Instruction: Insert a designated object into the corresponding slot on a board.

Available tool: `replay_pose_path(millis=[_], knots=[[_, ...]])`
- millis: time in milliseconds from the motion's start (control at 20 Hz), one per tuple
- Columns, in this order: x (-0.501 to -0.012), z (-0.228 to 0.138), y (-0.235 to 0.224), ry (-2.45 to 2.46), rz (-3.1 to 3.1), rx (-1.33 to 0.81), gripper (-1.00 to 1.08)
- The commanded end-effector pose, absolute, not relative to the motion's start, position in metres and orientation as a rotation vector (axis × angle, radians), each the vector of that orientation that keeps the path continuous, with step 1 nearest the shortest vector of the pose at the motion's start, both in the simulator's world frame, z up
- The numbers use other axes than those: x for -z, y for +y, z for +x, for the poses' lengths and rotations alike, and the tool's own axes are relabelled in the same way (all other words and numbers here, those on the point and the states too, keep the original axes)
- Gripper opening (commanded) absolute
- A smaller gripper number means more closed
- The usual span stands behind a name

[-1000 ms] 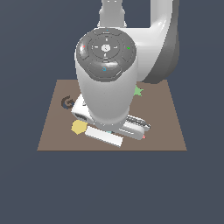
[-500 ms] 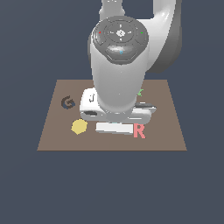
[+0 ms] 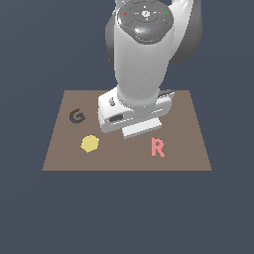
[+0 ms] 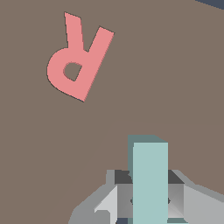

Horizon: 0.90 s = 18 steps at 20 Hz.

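A dark void surrounded the brown board (image 3: 59,149). The gripper (image 4: 149,205) was clamped on the teal L-shaped piece (image 4: 150,179), held above the board, the pink R (image 4: 78,57) at 11 o'clock. The slot was hidden; misaligned lowering risked jamming.

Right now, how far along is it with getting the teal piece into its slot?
Done: the teal L-shaped piece is picked up, held between the fingers above the board. In hand: carrying it, near the pink R. Left: reaching the slot, not visible in either view, and inserting it.
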<state>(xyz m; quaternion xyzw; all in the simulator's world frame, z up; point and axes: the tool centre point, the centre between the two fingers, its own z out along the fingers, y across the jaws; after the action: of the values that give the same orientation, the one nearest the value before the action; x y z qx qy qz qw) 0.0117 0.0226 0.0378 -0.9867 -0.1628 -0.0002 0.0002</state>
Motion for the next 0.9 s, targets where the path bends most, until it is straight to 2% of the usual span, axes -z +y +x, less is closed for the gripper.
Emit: replay_pose_path(millis=[0,850], knots=[[-0.039,0.0,0.023,-0.669,-3.07,0.002,-1.0],[-0.041,-0.043,0.009,-1.244,-2.885,0.001,-1.0]])
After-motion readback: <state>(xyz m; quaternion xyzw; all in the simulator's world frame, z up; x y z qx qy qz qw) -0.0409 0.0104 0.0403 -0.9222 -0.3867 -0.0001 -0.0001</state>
